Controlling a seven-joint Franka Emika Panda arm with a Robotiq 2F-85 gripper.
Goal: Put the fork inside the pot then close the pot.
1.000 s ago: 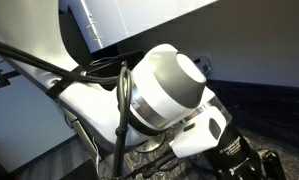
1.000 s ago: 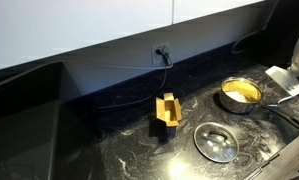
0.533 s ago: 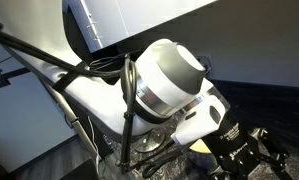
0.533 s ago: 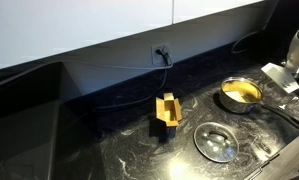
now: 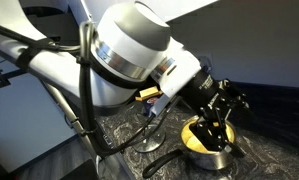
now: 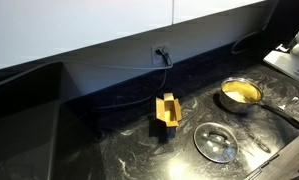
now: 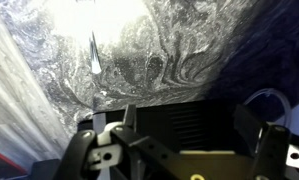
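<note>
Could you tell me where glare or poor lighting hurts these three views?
Wrist view: glare blows out the marble counter at the top. In an exterior view the arm, close to the lens, blocks much of the scene. In an exterior view lighting is dim, yet the pot reads clearly.

Dark marbled countertop [image 6: 109, 152] with steel pot [image 6: 239, 107], glass lid [image 6: 216, 141], yellow object [image 6: 168, 110], fork [image 7: 94, 52].

A yellow open cardboard box [image 6: 168, 110] stands upright on the dark marbled counter [image 6: 109, 150]. On the wall behind it is a socket [image 6: 161, 52] with a dark cable [image 6: 119, 66] plugged in. A dark basin [image 6: 24, 115] lies well apart.
</note>
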